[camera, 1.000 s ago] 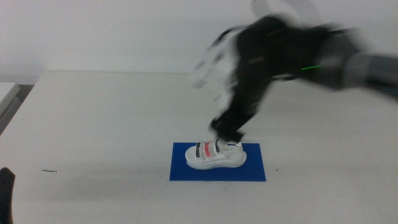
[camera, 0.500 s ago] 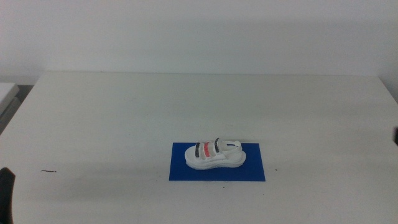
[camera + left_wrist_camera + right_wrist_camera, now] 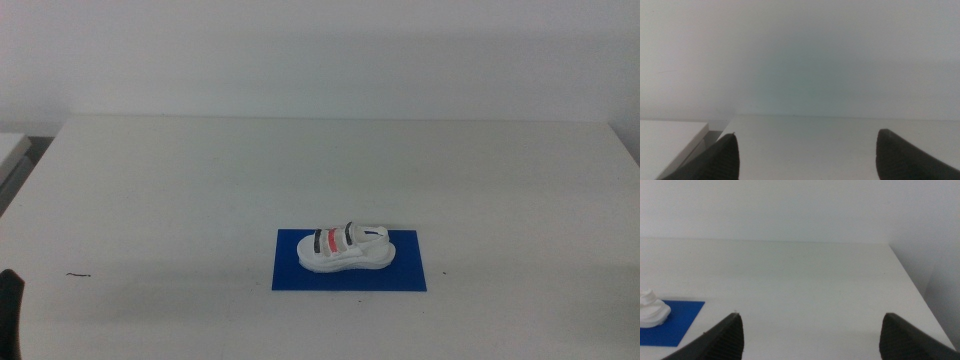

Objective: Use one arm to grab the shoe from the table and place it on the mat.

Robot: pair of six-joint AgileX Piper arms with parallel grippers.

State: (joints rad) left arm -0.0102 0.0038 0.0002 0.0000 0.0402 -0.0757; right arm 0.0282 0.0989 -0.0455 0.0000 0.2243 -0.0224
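nearest the camera in the middle view, a sliver of the left gripper (image 3: pixel 9 312) shows dark at the bottom left corner, waiting raised beside the large plain white tabletop (image 3: pixel 180 190). its own wrist view shows the two dark jaws spread wide with nothing between them, looking out over bare table toward the wall. a small dark mark (image 3: pixel 78 274) lies on the table near that corner.

further in, the flat deep blue rectangular mat (image 3: pixel 410 273) lies a little right of centre, and the small white sneaker with dark and red straps (image 3: pixel 347 248) sits upright on it, lying lengthwise, fully inside the blue edges. nothing touches it.

the right gripper (image 3: pixel 810 330) is out of the middle view. its wrist view shows the jaws parted and empty, well apart from the shoe, with only a corner of the mat and one end of the sneaker at the side.

beyond the mat there is only bare tabletop up to the pale wall.

judging from how things lie, the placing step looks done and the task complete. the next move calls for little: keep both arms parked clear so the shoe is not nudged.
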